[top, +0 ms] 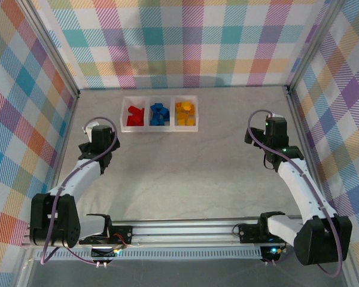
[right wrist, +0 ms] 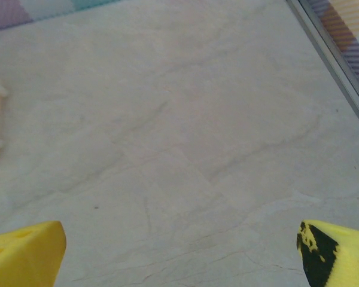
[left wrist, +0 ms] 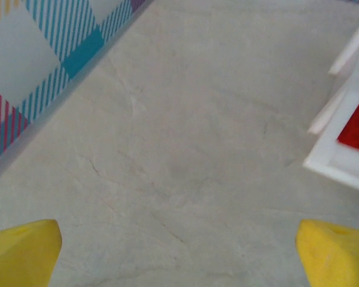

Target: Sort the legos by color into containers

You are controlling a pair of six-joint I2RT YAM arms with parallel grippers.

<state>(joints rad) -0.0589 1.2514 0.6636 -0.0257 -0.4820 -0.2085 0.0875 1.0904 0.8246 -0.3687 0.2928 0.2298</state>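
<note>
While both of my arms hang over the near half of the surface (top: 185, 179), the tray (top: 159, 128) lies toward the far side. Its long axis runs left to right, parallel to the checked back wall (top: 185, 42). Its three compartments sit in a row: red legos (top: 134, 116) in the left one, blue legos (top: 159, 113) in the middle, yellow-orange legos (top: 185, 112) in the right. The bricks are heaped and too small for me to count or to say which way any one points.

My left end effector (left wrist: 179, 254) stands wide, with nothing between its yellow fingertips (left wrist: 24, 254). Its camera catches a corner of the tray, cut off at the right frame edge, with a blur of red inside. My right end effector (right wrist: 179, 254) is equally wide and empty. A pale, blurred sliver of the tray sits at its camera's left border.
</note>
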